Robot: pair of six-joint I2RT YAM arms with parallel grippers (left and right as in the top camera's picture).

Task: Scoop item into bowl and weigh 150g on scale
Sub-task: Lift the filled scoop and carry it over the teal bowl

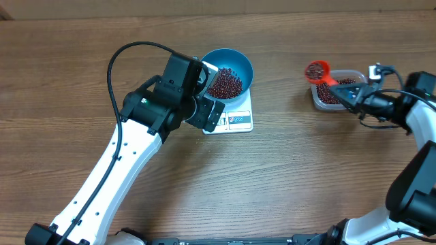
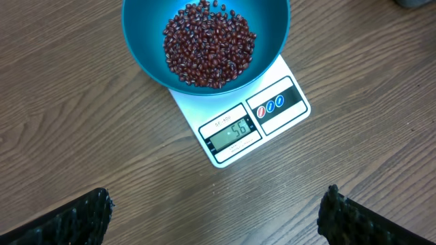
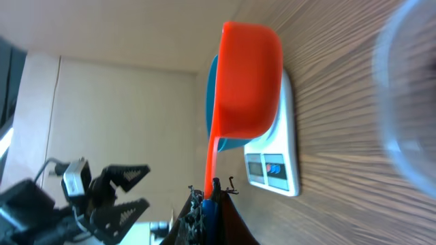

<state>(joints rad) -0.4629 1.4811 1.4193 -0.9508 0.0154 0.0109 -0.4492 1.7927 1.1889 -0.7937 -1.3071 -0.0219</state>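
The blue bowl (image 1: 228,71) stands on the white scale (image 1: 235,121) and holds a heap of red-brown beans (image 1: 225,83). From the left wrist view, the bowl (image 2: 204,41), its beans (image 2: 208,44) and the scale (image 2: 238,133) with its lit display lie ahead. My left gripper (image 1: 211,92) hovers open beside the scale, its fingertips (image 2: 92,214) wide apart over bare wood. My right gripper (image 1: 349,93) is shut on the handle of an orange scoop (image 1: 317,71) filled with beans, held level above the left end of the tub. From the right wrist, the scoop (image 3: 248,75) shows its underside.
A clear plastic tub (image 1: 338,90) of beans sits at the right, under the right gripper, and is a blur (image 3: 409,102) in the right wrist view. Wooden tabletop (image 1: 286,177) stretches between scale and tub. The left arm's cable loops above the table at the left.
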